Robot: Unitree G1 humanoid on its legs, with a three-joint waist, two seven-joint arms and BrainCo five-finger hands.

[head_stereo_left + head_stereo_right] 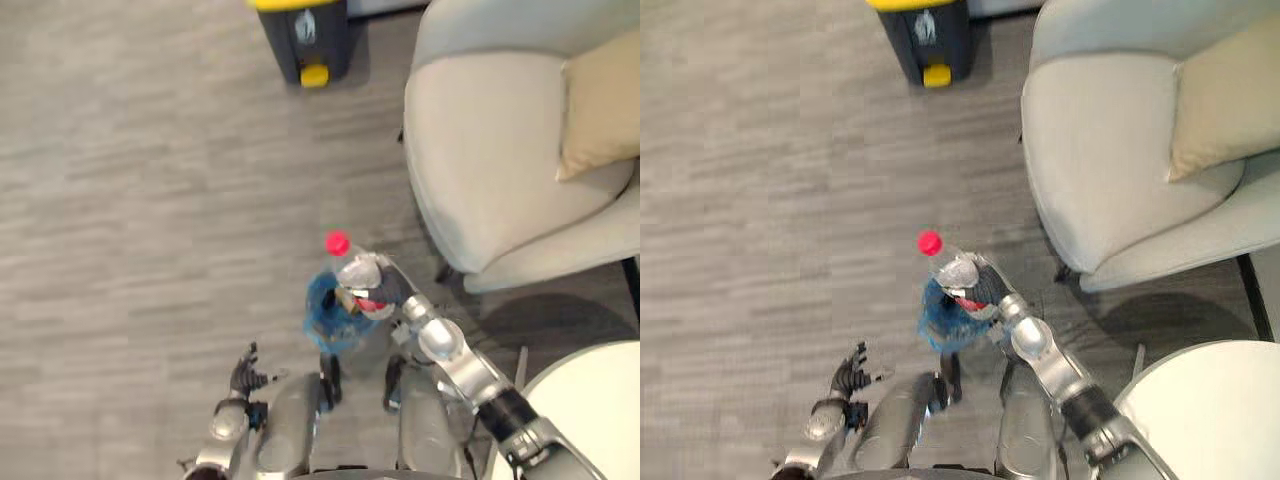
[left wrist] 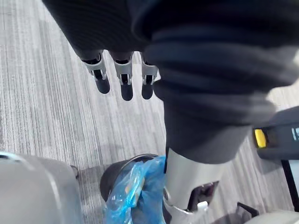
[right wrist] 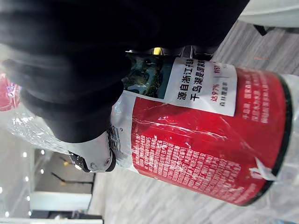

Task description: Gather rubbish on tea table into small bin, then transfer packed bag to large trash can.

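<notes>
Bottle (image 1: 352,268) is in the R hand (image 1: 385,290), held over the far side of the bin (image 2: 108,179). Its long axis is tilted: the red cap (image 1: 337,242) points up and away from the bin twd the trash can (image 1: 305,35), the base end sits back in the hand. Clear thin plastic, cylindrical, w/ a glossy red wrap label (image 3: 205,149) carrying a white patch of print. The R wrist view shows the label wrinkled, and a silver finger (image 3: 93,156) curled round the body under the dark ribbed cover, so it's a wrap grip, not a fingertip pinch.

Bin: small, round, dark rim, lined w/ a crinkly blue plastic bag (image 2: 135,191) bunched at the top.

L hand (image 1: 245,375) is nearer the robot than the bin and off to its left, apart from it, holding nothing. Fingers (image 2: 122,79) are straight, side by side, dark-tipped.

Trash can is well beyond the bin: dark grey box shape, yellow lid and yellow pedal. Armchair (image 1: 480,150) is to the right of and beyond the bin: pale grey upholstery, rounded, w/ a tan cushion (image 1: 600,100). Round white table (image 1: 585,410) is to the right of the bin, nearer the robot. Floor (image 1: 150,200): grey wood-grain planks.
</notes>
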